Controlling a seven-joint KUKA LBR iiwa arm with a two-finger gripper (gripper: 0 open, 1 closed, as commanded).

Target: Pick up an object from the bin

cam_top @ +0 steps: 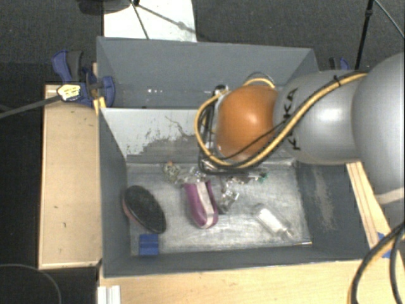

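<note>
We see the arm reaching into the grey metal bin from the right, its wrist wrapped in a round orange cover with yellow and black cables looped about it. Below that cover the claw hangs low over the middle of the bin floor, close to the back wall. The cover and the cables hide most of it, so we cannot tell whether the claw is released or clenched, and we see nothing clearly grasped in it.

The thing nearest to it is a purple oblong thing with a pale stripe along its length. It lies flat on the floor, and its far end comes up just under the claw's left side, while its near end points toward the front wall. We cannot tell whether the two touch.

Just right of the claw lies a small clear, glinting piece. Farther right, well apart, rests a small white cylinder. To the left of the purple thing lies a black oval thing, and a little blue block sits in the front left corner.
</note>
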